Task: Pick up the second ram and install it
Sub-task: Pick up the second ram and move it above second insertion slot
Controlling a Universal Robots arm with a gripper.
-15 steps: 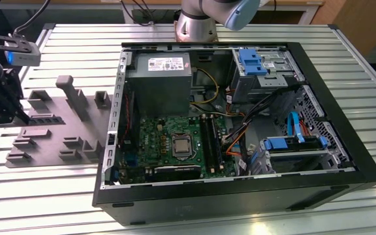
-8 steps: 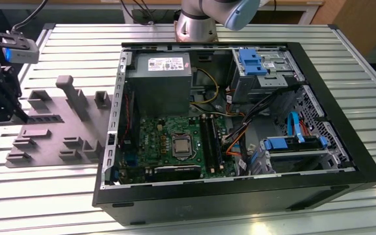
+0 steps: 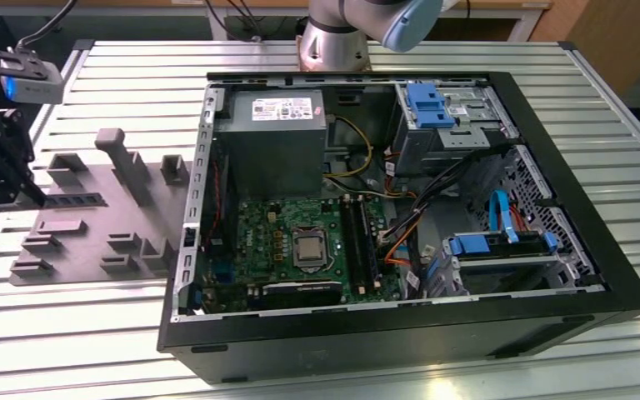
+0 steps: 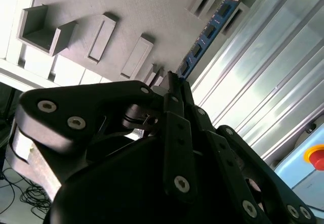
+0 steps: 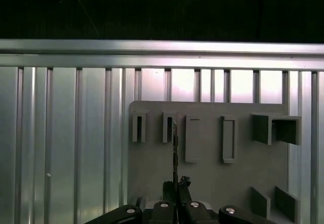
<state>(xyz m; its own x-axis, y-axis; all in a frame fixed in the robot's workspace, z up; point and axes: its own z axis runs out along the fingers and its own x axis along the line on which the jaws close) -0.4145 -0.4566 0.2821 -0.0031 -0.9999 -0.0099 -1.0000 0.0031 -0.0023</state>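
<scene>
Tightly together on thin, flat blue second ram (image 4: 207, 32): black angular end effector (image 4: 174, 80), above slotted grey tray (image 4: 142, 6).

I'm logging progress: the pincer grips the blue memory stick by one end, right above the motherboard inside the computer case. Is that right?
Not quite: the place is wrong. The pincer does grip the blue memory stick by one end, but over the grey slotted tray outside the computer case, on the exterior view's left of it. The exterior view shows this.
</scene>
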